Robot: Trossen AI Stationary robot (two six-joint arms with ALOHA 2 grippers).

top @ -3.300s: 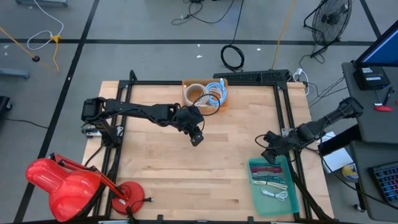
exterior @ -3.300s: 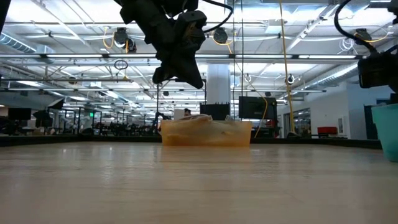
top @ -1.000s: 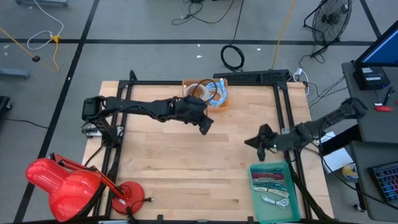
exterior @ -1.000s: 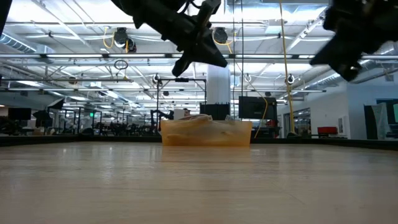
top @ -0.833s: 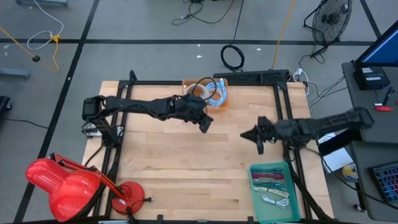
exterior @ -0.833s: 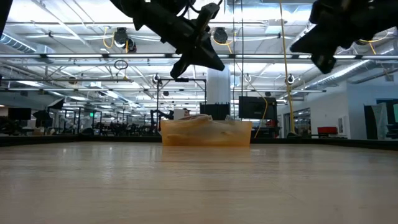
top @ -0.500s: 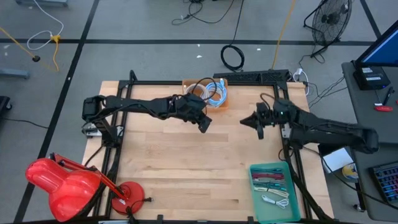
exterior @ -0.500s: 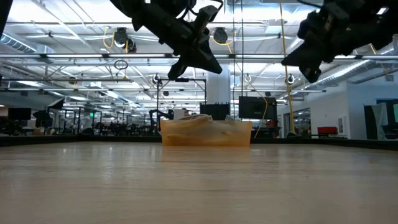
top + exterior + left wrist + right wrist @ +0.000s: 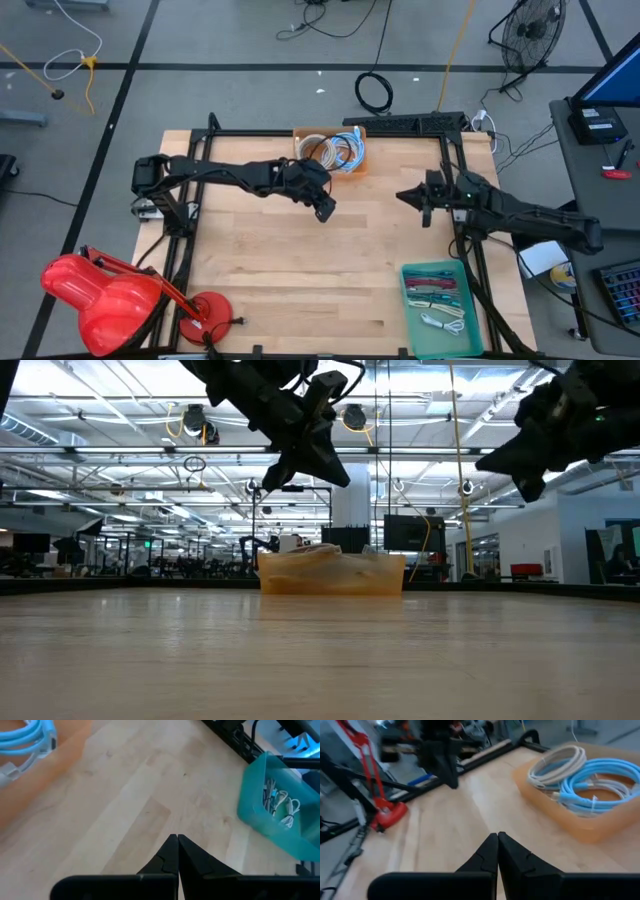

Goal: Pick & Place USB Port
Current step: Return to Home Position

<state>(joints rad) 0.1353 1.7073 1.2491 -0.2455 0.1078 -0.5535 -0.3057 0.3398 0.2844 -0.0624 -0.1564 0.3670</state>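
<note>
I am holding my left end effector (image 9: 177, 838) clenched on nothing, its fingers pinched tip to tip, hanging above the table (image 9: 270, 280) just past centre toward 12 o'clock. My right end effector (image 9: 498, 835) is likewise pinched shut and empty, hanging over the table's edge at 3 o'clock, well apart from the left one.

Down at 5 o'clock the green bin (image 9: 445, 342) is lying with the small cables (image 9: 435, 298) inside it. At 12 o'clock the orange bin (image 9: 580, 827) is sitting against the far edge, carrying the coiled cables (image 9: 590, 787), white and blue, whose loops are standing above its rim.

The sorting looks finished to me, so only folding back to rest is left. The risk I am seeing is on the left: that arm is lying close beside the orange bin, and a careless swing could catch a raised loop and drag cable or bin off its place. On the right, dropping low while folding could knock the green bin or the dark frame rail (image 9: 465, 250).
</note>
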